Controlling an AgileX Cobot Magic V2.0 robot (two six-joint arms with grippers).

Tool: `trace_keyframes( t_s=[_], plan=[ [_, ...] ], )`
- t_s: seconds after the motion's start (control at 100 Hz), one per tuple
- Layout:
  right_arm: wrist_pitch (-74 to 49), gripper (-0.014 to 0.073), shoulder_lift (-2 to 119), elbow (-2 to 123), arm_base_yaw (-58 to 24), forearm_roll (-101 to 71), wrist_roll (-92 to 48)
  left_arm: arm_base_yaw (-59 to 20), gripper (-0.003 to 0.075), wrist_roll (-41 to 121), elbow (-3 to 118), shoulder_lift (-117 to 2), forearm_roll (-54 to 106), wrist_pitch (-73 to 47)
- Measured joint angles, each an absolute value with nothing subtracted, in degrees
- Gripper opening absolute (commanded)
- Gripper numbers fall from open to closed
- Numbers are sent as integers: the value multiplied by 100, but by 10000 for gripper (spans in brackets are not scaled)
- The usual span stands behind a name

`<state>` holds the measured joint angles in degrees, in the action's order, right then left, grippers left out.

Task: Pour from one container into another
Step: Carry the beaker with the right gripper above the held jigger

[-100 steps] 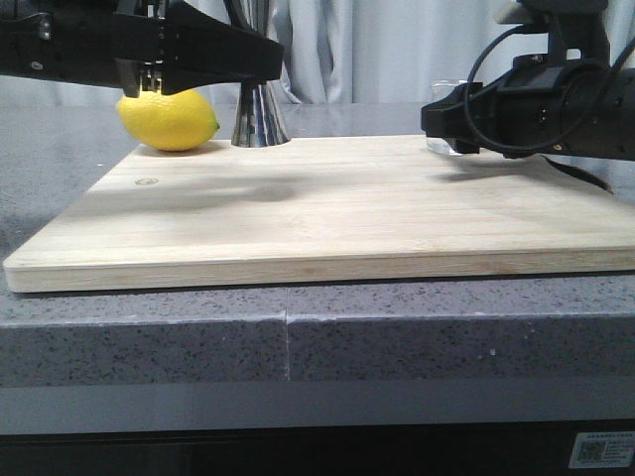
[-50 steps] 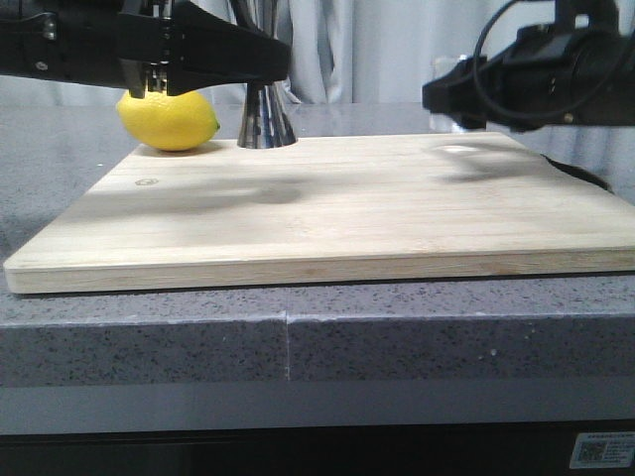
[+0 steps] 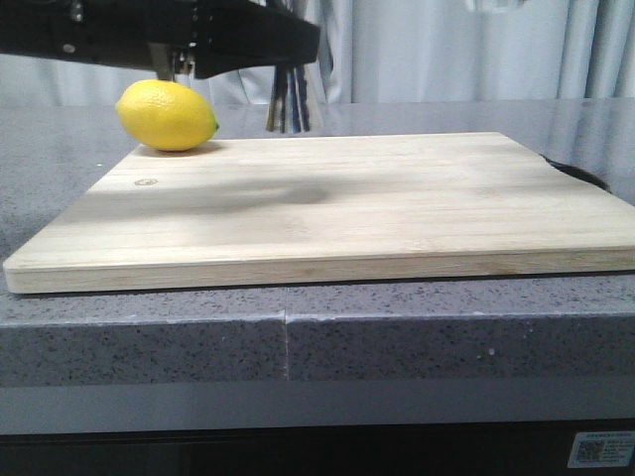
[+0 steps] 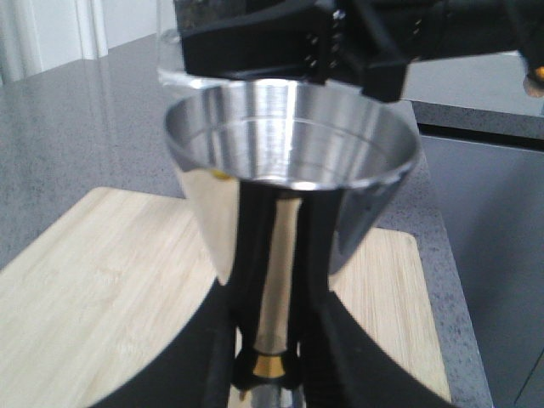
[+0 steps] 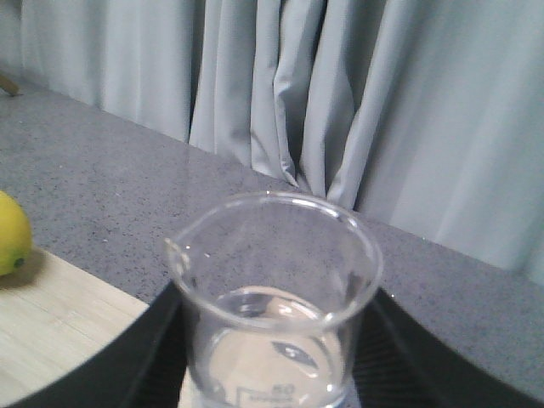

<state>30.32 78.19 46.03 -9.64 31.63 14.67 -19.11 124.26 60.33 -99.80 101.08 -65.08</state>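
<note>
My left gripper (image 4: 270,361) is shut on the narrow gold-banded waist of the steel jigger (image 4: 289,136), holding it upright above the board. In the front view the jigger's lower cone (image 3: 286,99) hangs blurred under the left gripper (image 3: 293,55). My right gripper (image 5: 276,365) is shut on the clear glass beaker (image 5: 276,289), which holds a little clear liquid. In the left wrist view the beaker (image 4: 167,51) and the right arm's black fingers (image 4: 280,42) sit just behind and above the jigger's open mouth. The right arm is out of the front view.
A lemon (image 3: 167,116) lies at the far left corner of the bamboo cutting board (image 3: 337,208), which rests on a grey speckled counter (image 3: 149,337). Pale curtains hang behind. The lemon's edge (image 5: 8,234) also shows in the right wrist view.
The right arm rose with the beaker and left the front view. The left arm moved right with the jigger.
</note>
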Motion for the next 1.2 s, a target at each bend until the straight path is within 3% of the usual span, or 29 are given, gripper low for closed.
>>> trace_keyframes(
  t_s=[0.57,1.2],
  plan=[
    [2974,195,6793,4603,-964,6172,3743,-2414,-19,12403,6212,-10018,10108,-6301],
    [3505,195,6793,4614,-964,6943,3912,-2588,-19,12358,6212,-10018,10108,-6292]
  ],
)
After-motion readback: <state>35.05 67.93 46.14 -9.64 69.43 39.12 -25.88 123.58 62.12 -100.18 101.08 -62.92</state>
